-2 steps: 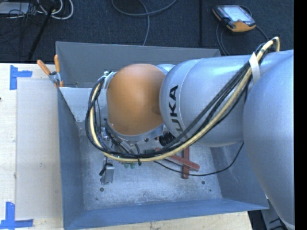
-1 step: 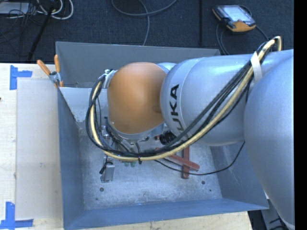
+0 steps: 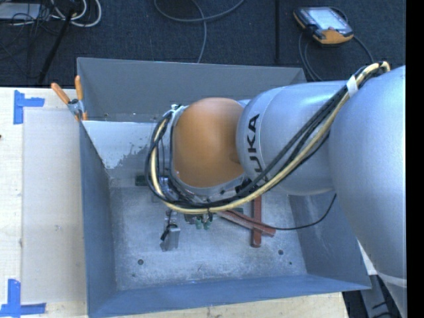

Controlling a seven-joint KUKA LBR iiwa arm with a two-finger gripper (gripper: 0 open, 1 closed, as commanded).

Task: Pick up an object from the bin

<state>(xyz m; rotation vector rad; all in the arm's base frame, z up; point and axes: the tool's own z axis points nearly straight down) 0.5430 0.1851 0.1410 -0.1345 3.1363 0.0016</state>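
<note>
- Gripper [image 3: 199, 218] sits just left of crossed brown sticks [image 3: 255, 222] — grip state: can't tell
- small grey piece [image 3: 170, 236] lies further left of sticks
- nothing visibly lifted — pick likely outstanding

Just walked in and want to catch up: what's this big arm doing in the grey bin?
A robot arm reaches in from the right, and its tool hangs low over the floor near the middle of the grey bin. Two reddish-brown sticks lie crossed just to its right, partly under the arm. I see nothing held in the tool, so no pick looks made yet.
</note>
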